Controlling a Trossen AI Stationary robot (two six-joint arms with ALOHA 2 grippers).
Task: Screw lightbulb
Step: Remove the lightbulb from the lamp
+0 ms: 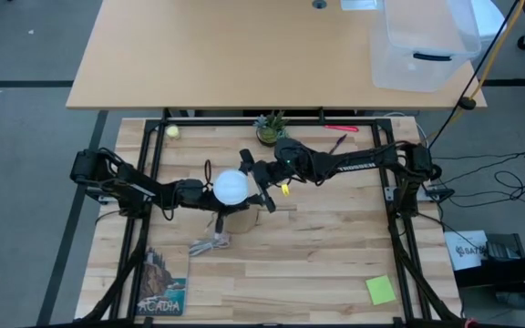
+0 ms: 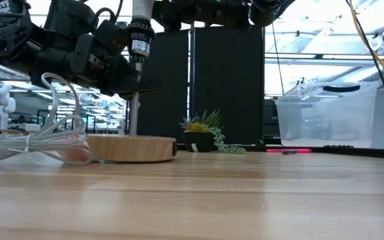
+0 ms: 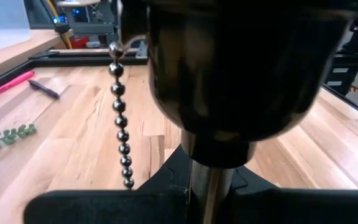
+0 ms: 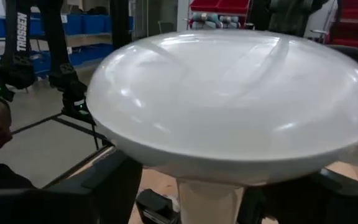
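Lightbulb (image 1: 230, 186) sits upright in the socket of the lamp stand (image 1: 235, 217), its long axis vertical, so from above only the white globe shows. In that high view the right end effector (image 1: 261, 185) lies just beside the globe, reaching in sideways from the right, nearer the bulb than the left arm's tip is. The left end effector (image 1: 206, 195) comes from the opposite side and lower, toward the stand's stem.

At table height the wooden base (image 2: 131, 147) rests on the tabletop (image 2: 245, 193), with a coiled cord (image 2: 29, 145) beside it; the globe is cut off at the top edge.

From the left wrist, the dark fingers (image 3: 104, 208) look pressed together on the thin metal stem (image 3: 205, 190) under the black socket (image 3: 235, 68), though the contact is partly hidden; a bead chain (image 3: 120, 124) hangs beside it.

From the right wrist, the globe fills the picture, between and just ahead of spread fingers (image 4: 73, 193) that flank its neck without clearly touching.
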